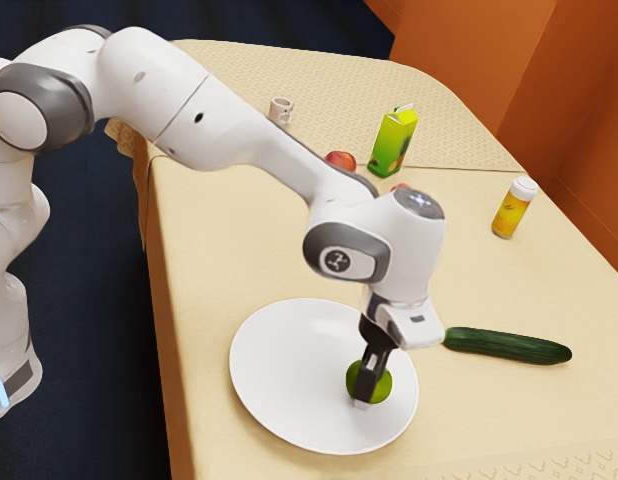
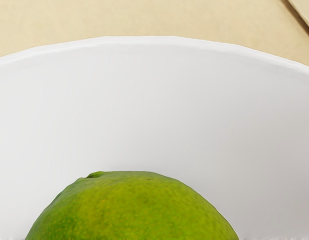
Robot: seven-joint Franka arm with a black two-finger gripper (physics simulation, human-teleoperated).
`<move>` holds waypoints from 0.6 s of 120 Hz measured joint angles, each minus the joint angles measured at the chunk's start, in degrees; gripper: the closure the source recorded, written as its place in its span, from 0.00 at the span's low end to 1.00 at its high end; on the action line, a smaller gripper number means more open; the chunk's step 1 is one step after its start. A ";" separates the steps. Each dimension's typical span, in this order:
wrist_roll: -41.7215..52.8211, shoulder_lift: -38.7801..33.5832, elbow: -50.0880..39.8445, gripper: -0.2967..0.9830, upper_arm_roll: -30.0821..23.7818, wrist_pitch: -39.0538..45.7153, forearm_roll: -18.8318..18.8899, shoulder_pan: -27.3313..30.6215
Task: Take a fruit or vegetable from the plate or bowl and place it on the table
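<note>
Near the plate (image 1: 289,370), a cucumber (image 1: 509,346), the tool (image 1: 366,394) at the green fruit (image 1: 385,384), grip indiscernible.

Arm (image 1: 204,105): glossy white, rounded segments | joints: dark grey rings, white round caps | wrist: round black logo, pale cross mark | base: light-blue strip | end effector (image 1: 365,392): black, pale tip

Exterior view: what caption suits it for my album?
A robot arm reaches its black gripper down to a green fruit on a white plate, a cucumber lying nearby.
</note>
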 joint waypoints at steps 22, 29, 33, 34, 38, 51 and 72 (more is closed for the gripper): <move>-0.02 0.01 -0.71 0.43 0.03 0.91 -0.31 0.20; -0.16 0.06 -0.73 0.49 0.02 1.13 -0.18 0.16; -0.28 0.02 -0.72 0.52 0.02 1.24 -0.06 0.13; -0.32 0.00 -0.71 0.52 0.02 1.27 -0.02 0.12; -0.46 -0.11 -0.66 0.53 0.02 1.36 0.13 0.06; -0.77 -1.02 1.96 0.49 -0.03 0.76 0.36 -0.05; -0.98 2.84 15.72 0.48 -0.32 -3.62 0.51 -0.31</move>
